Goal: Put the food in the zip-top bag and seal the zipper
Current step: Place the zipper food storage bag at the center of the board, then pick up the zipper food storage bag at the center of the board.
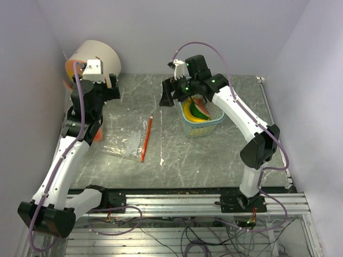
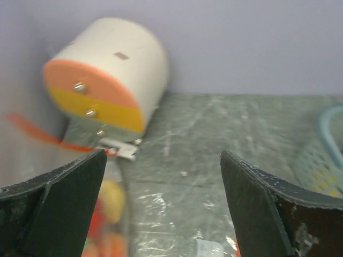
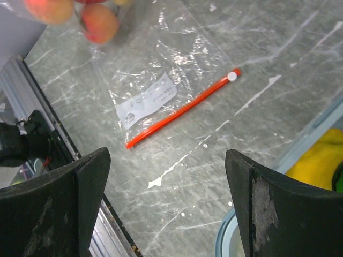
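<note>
The clear zip-top bag point(image 1: 126, 142) lies flat on the table, its orange zipper point(image 1: 146, 138) towards the middle; the right wrist view shows the bag point(image 3: 161, 69), its zipper point(image 3: 182, 107) and a white label. Two blurred orange-pink peaches point(image 3: 99, 24) show at the bag's far end; I cannot tell if they are inside. Blurred orange and yellow food point(image 2: 107, 206) sits behind clear plastic low in the left wrist view. A yellow banana point(image 1: 188, 111) and a watermelon slice point(image 1: 201, 108) lie in the basket. My left gripper point(image 1: 107, 81) point(image 2: 162, 155) is open and empty, as is my right gripper point(image 1: 171, 99) point(image 3: 167, 152), beside the basket.
The pale blue latticed basket point(image 1: 202, 130) point(image 3: 316, 134) point(image 2: 321, 155) stands right of centre. A large white rounded box with an orange and yellow end point(image 1: 96, 56) point(image 2: 115, 69) lies at the back left, a red strip point(image 2: 37, 134) trailing beside it. A metal rail point(image 3: 32, 91) runs along the near edge.
</note>
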Robot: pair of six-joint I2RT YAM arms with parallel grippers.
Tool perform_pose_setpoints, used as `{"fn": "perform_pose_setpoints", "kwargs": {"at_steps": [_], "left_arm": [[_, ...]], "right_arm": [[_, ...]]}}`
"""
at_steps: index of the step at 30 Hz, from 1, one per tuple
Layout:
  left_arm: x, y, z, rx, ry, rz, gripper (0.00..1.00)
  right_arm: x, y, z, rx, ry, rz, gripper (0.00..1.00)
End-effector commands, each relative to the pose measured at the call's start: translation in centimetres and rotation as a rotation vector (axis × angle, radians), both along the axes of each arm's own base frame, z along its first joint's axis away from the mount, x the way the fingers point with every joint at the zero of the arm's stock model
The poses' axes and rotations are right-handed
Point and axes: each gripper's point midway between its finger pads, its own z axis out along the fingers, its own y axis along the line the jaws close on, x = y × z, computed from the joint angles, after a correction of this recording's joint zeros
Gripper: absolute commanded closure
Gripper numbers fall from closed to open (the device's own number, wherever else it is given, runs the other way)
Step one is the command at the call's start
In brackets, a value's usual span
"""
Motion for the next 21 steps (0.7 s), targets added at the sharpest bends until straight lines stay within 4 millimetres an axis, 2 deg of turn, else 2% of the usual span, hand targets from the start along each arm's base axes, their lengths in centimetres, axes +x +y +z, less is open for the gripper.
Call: {"fn": "perform_pose_setpoints", "kwargs": {"at_steps": [1, 3, 4, 5, 6, 8, 12, 14, 17, 21], "left_arm": [[-1.7, -9.1, 2.2, 0.028, -0.086, -0.557, 0.08], [-2.4, -12.0, -0.1, -0.035, 0.015, -0.685, 0.30], [-2.8, -13.2, -1.7, -0.054, 0.070, -0.732, 0.35], [-3.3, -14.3, -3.4, -0.073, 0.121, -0.768, 0.36], [-3.5, -14.9, -5.2, -0.098, 0.174, -0.768, 0.31], [-3.8, -15.5, -8.4, -0.133, 0.267, -0.740, 0.22], [-4.4, -17.2, -12.4, -0.137, 0.417, -0.757, 0.16], [-4.9, -18.3, -15.0, -0.119, 0.508, -0.763, 0.12], [-5.2, -17.7, -19.0, -0.095, 0.650, -0.675, 0.10], [-5.3, -16.0, -23.5, -0.053, 0.814, -0.526, 0.10]], "right_arm": [[2.2, -1.8, 1.3, -0.001, -0.042, -0.139, 0.12], [3.0, -3.0, 1.6, 0.006, -0.044, -0.187, 0.12], [3.3, -3.8, 1.8, 0.010, -0.043, -0.213, 0.12], [3.6, -4.4, 1.9, 0.016, -0.040, -0.232, 0.12], [3.6, -4.7, 2.0, 0.022, -0.038, -0.240, 0.13], [4.4, -6.6, 2.5, 0.033, -0.043, -0.292, 0.13], [4.6, -8.5, 3.3, 0.032, -0.063, -0.339, 0.13], [4.7, -9.2, 3.3, 0.029, -0.062, -0.357, 0.14], [4.5, -9.8, 3.2, 0.032, -0.055, -0.371, 0.14], [3.8, -10.6, 3.1, 0.037, -0.050, -0.383, 0.14]]}}
